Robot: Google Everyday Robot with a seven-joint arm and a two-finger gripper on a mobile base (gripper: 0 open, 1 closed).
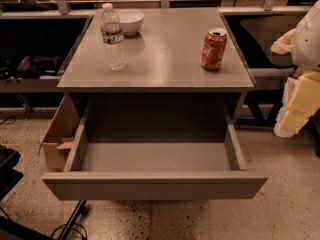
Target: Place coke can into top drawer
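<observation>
The coke can [214, 49], red with white lettering and a silver top, stands upright on the right side of the grey cabinet top [165, 59]. The top drawer [155, 185] is pulled out wide toward me and its grey interior holds nothing. My gripper [296, 106], cream and yellowish, hangs at the right edge of the view, to the right of the cabinet and higher than the can. It is well apart from the can and holds nothing that I can see.
A clear water bottle [113, 36] and a white bowl [129, 20] stand at the left of the cabinet top. A brown cardboard box [56, 136] sits on the floor to the left of the drawer. Dark equipment and cables lie at the lower left.
</observation>
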